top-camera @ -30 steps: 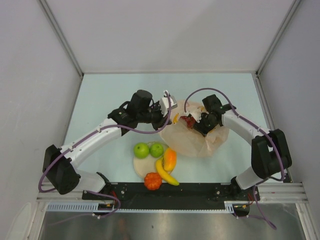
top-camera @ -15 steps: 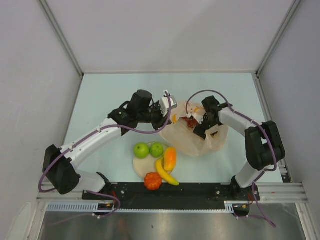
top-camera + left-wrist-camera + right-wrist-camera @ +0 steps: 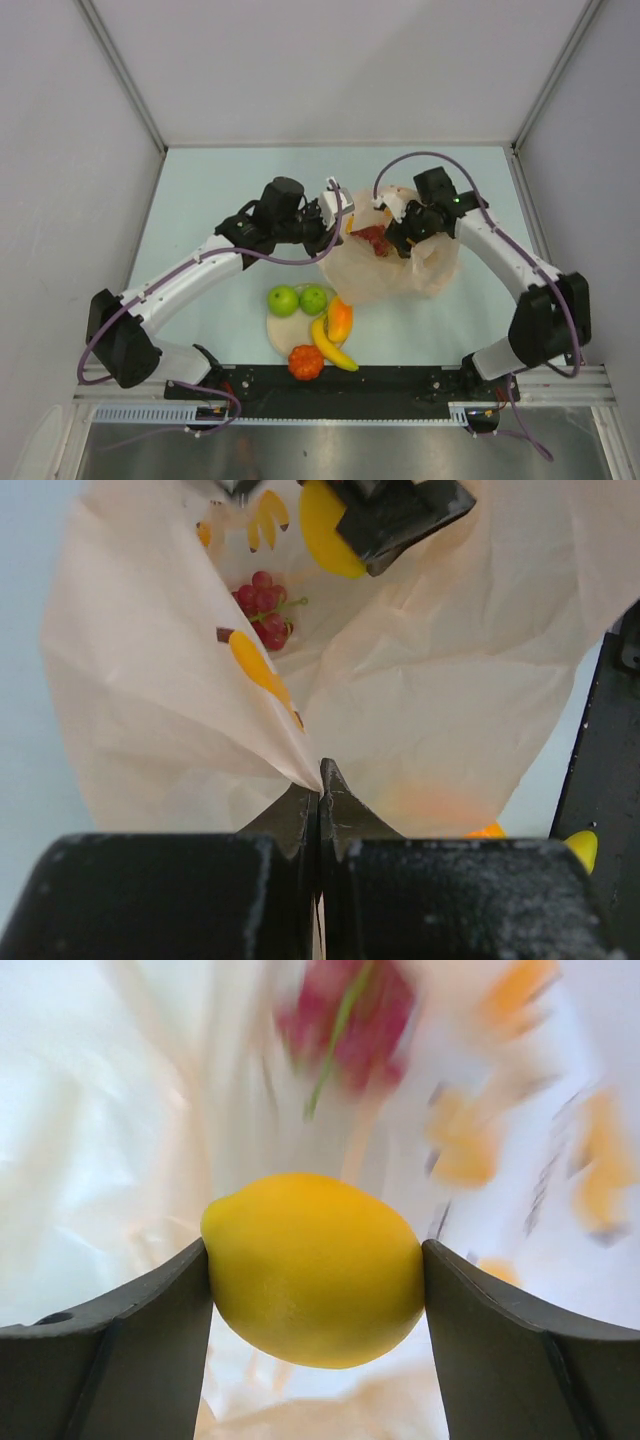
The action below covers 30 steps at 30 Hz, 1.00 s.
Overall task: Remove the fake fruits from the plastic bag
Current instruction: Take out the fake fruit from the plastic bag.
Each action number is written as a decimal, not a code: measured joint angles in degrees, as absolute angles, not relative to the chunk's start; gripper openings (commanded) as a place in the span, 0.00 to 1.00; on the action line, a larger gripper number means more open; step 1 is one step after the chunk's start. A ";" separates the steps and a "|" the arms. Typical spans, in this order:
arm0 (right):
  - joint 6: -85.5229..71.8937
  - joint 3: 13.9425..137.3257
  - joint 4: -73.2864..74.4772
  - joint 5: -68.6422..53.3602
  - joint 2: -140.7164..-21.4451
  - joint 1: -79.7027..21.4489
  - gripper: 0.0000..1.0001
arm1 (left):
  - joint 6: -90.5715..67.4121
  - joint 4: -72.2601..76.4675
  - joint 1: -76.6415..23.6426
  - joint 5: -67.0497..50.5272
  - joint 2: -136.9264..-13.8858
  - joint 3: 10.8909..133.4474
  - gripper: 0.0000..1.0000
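Peach plastic bag (image 3: 390,280) holds grape bunch (image 3: 264,610); right pincer (image 3: 315,1250) grasps lemon (image 3: 315,1285) at its mouth, left pincer (image 3: 320,785) clenched on bag edge

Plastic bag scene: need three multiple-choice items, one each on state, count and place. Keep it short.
1. The right gripper is:
A. open and empty
B. gripping the lemon
C. gripping the plastic bag

2. Green apples in view:
A. one
B. two
C. four

3. The grape bunch lies:
A. beside the green apples
B. in the right gripper
C. inside the plastic bag

Answers:
1 B: the right wrist view shows the lemon held between both fingers.
2 B: the top view shows two, side by side.
3 C: the left wrist view shows it down in the bag's open mouth.
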<state>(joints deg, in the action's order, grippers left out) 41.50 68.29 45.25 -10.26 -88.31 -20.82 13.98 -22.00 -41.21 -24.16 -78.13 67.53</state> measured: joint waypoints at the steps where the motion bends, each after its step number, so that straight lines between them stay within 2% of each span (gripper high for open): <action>1: 41.60 69.84 45.08 -12.34 -86.06 -21.17 0.58 | 13.96 -21.98 -41.08 -24.16 -78.30 67.92 0.00; 9: 37.85 73.95 42.44 -24.12 -71.85 -25.47 0.59 | 11.60 -21.02 -38.68 -24.49 -82.67 76.77 0.00; 12: 35.51 73.95 41.87 -24.91 -71.42 -26.44 0.59 | 10.98 -21.06 -37.41 -24.49 -83.77 79.48 0.00; 16: 32.91 73.95 40.27 -24.43 -74.30 -25.28 0.66 | 10.87 -20.86 -36.36 -24.49 -83.85 81.12 0.00; 19: 31.86 73.93 39.59 -24.03 -78.52 -23.94 0.68 | 10.35 -20.69 -36.23 -24.84 -83.77 81.10 0.00; 20: 31.62 73.91 39.66 -23.99 -79.31 -23.68 0.68 | 10.02 -20.62 -36.23 -25.04 -83.64 80.90 0.05; 21: 31.35 73.84 39.88 -23.83 -79.75 -23.59 0.69 | 9.80 -20.62 -36.23 -25.30 -83.37 80.53 0.17; 22: 30.94 73.76 40.42 -23.81 -79.81 -23.81 0.70 | 9.45 -20.62 -36.23 -25.56 -83.02 80.03 0.36; 23: 30.46 73.76 40.99 -23.81 -79.24 -24.38 0.70 | 9.23 -20.60 -36.23 -25.74 -82.52 79.40 0.63; 25: 29.74 73.76 41.82 -23.68 -76.79 -26.59 0.69 | 8.73 -20.84 -36.16 -25.82 -81.34 78.19 0.76; 26: 29.47 73.89 42.30 -23.44 -75.35 -28.08 0.69 | 8.16 -21.06 -36.03 -25.98 -80.79 77.93 0.88; 30: 28.88 77.52 44.88 -22.06 -68.05 -39.81 0.69 | 6.98 -22.41 -33.30 -27.92 -77.84 78.11 0.93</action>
<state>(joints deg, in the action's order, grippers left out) 28.88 77.52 44.88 -22.06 -68.05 -39.81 6.98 -22.41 -33.30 -27.92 -77.84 78.11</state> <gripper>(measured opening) 0.773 0.910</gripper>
